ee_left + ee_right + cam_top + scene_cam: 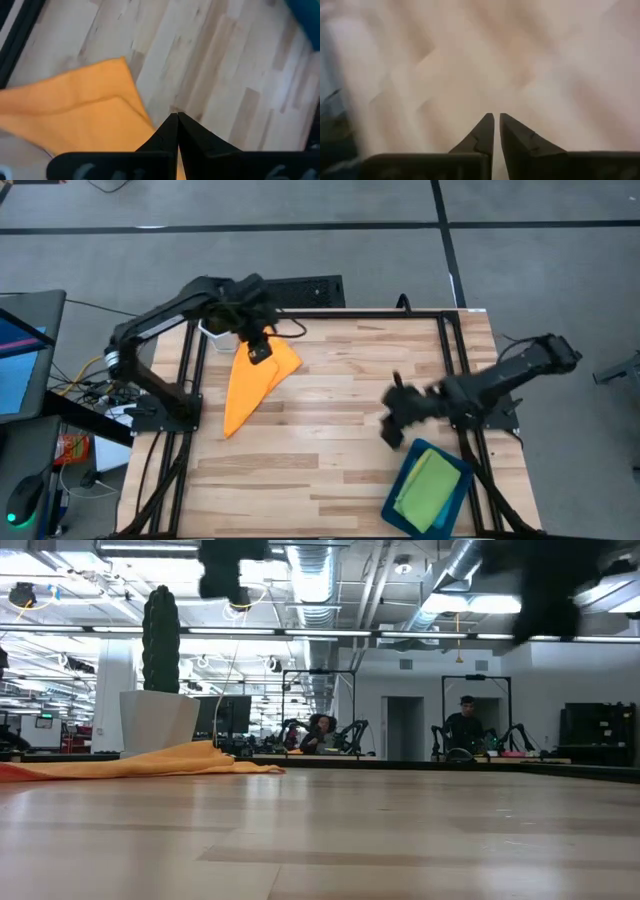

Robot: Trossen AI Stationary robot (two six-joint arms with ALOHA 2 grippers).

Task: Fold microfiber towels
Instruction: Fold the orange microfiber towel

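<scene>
Orange towel (254, 381) lay on the desk (340, 450) folded into a rough triangle, wide end right under the left claw (260, 348), point trailing away toward the desk's near-left edge. Left claw hovered well above that wide end, fingers pressed fully together, holding nothing; the wrist view showed the cloth's corner just ahead of the fingertips, not between them.

Right claw (393, 423) was mid-desk, well apart from the orange towel, fingers almost together with a thin gap and nothing visible between them. Just beside it, on the near-right side, sat the dark teal tray (400, 488) with a green towel (428, 488) in it, looked folded, a yellow edge showing at its side. Couldn't tell what else was stacked under it.

Judgement on progress: at least one towel done and stowed in the tray, orange one partway folded, shape not a tidy rectangle yet. Light blue towel not seen in any view. Left: finish orange, move it to the tray, then any remaining cloths.
</scene>
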